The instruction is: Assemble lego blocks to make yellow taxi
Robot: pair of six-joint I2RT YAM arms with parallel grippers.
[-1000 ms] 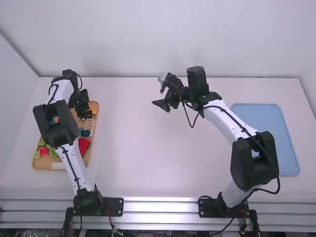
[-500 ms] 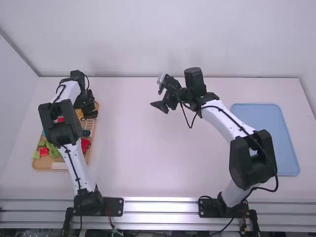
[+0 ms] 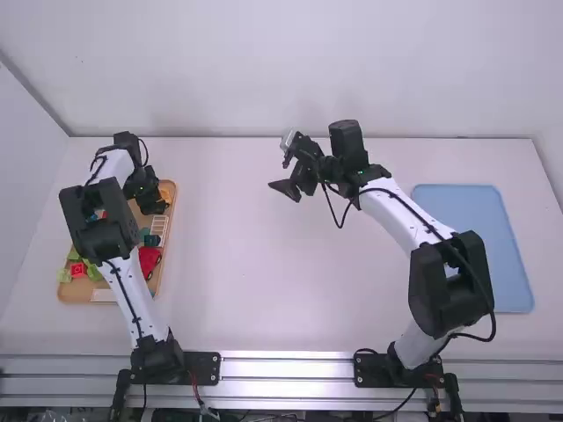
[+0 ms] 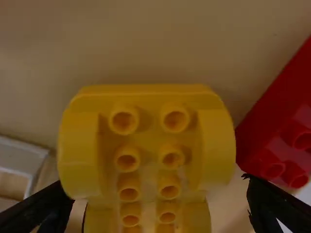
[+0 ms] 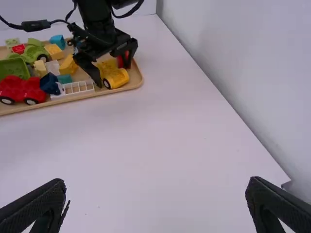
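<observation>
My left gripper (image 3: 151, 204) is low over the far right end of the wooden tray. In the left wrist view, the left gripper (image 4: 155, 206) is open, one finger to each side of a yellow studded vehicle piece (image 4: 148, 141). The right wrist view has the yellow wheeled piece (image 5: 116, 77) in the tray between those fingers, with a red block (image 5: 122, 59) close to it. Over the middle of the table is my right gripper (image 3: 295, 185); in its wrist view the right gripper (image 5: 155, 206) stands wide open, nothing between its fingers.
The wooden tray (image 3: 171, 229) also holds a red vehicle (image 5: 22, 90), green pieces (image 5: 13, 68), a white rack (image 5: 78, 88) and several loose blocks. A blue tray (image 3: 475, 246) lies at the right. Walls border the table's far and right sides.
The left arm has swung a little right and then back left, its gripper staying above the tray's far end. The right arm has hardly moved.
</observation>
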